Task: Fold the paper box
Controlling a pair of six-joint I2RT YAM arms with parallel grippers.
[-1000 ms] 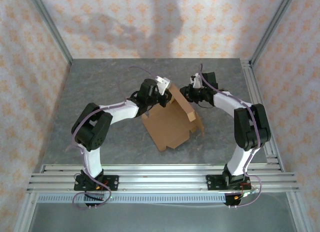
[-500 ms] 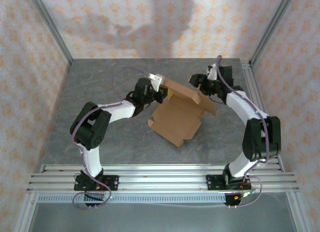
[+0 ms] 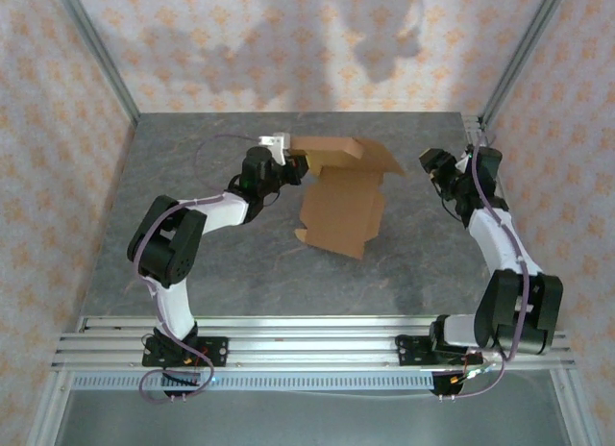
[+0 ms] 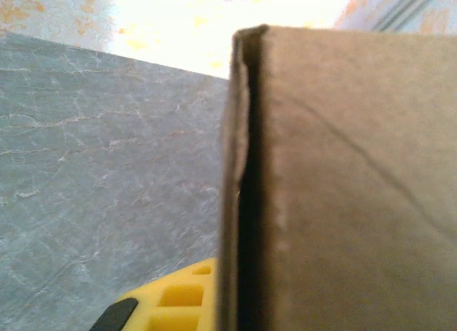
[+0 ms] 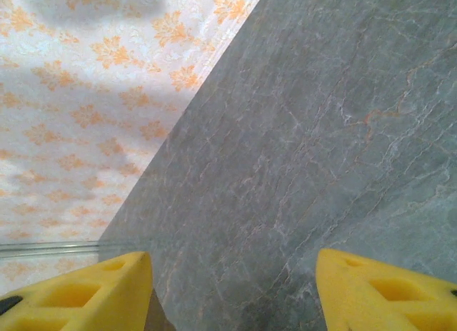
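The paper box (image 3: 341, 204) is a brown cardboard piece lying partly folded mid-table, with one flap raised along its far edge. My left gripper (image 3: 291, 161) is shut on the far left corner of that flap. In the left wrist view the cardboard (image 4: 343, 188) stands edge-on against one yellow finger (image 4: 171, 302), and the other finger is hidden behind it. My right gripper (image 3: 434, 167) hangs to the right of the box, apart from it. Its yellow fingers (image 5: 78, 297) are spread wide with bare table between them.
The grey marble-patterned table (image 3: 192, 263) is walled with patterned paper, and an aluminium post (image 3: 524, 52) stands at the far right corner. A metal rail frame (image 3: 307, 340) runs along the near edge. Free room lies left and in front of the box.
The left gripper has swung the box's far flap back and to the left, turning the box. The right gripper has drawn away from the box toward the right edge.
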